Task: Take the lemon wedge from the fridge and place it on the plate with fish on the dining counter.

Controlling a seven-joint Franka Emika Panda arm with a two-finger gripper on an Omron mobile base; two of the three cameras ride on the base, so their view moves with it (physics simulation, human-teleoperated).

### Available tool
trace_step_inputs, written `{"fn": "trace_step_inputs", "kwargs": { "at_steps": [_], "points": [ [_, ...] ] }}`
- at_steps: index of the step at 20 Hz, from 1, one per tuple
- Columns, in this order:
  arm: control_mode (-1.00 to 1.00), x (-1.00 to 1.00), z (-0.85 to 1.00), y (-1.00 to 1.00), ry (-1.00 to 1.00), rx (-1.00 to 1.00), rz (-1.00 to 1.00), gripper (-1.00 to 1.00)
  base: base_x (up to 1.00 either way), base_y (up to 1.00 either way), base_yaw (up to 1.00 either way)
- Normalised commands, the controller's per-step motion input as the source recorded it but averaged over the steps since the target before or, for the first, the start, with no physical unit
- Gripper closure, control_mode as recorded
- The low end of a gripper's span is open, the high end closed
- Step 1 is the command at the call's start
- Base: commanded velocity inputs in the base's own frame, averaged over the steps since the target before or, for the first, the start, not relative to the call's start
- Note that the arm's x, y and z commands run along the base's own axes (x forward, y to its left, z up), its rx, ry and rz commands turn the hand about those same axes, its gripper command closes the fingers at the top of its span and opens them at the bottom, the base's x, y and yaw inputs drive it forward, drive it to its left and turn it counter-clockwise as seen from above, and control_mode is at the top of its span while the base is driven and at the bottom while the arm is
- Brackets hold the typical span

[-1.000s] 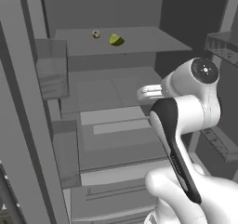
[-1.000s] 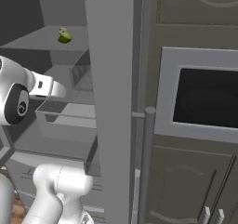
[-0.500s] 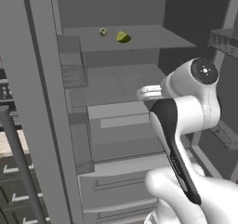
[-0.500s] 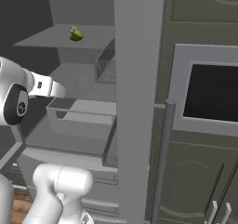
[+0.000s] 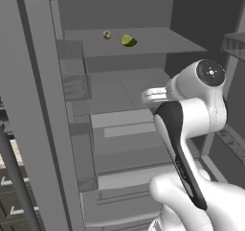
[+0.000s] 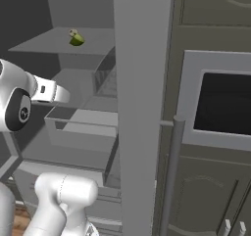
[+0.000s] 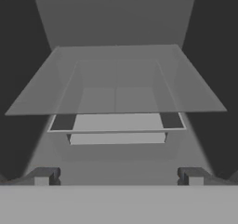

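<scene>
Fridge [image 5: 43, 81] shelf holds 1 lemon wedge [image 5: 128, 40], 1 round item [image 5: 107, 34].

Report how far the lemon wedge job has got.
Done: the fridge stands open. In hand: nothing; the gripper has its fingers spread wide and empty, facing the inside of the fridge. Left: the lemon wedge lies on the upper shelf beside a small round item; grasping and delivery remain.
</scene>
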Motion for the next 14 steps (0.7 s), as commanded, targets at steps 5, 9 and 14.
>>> {"fn": "trace_step_inputs", "kwargs": {
  "at_steps": [5, 9, 14],
  "points": [
    [-1.00, 0.11, 0.46, 0.00, 0.00, 0.00, 0.00, -1.00, 0.36, 0.00, 0.00],
    [-1.00, -0.02, 1.00, 0.00, 0.00, 0.00, 0.06, -1.00, 0.00, 0.00, 0.00],
    [-1.00, 0.09, 0.73, 0.00, 0.02, 0.06, 0.15, -1.00, 0.00, 0.00, 0.00]
  ]
}}
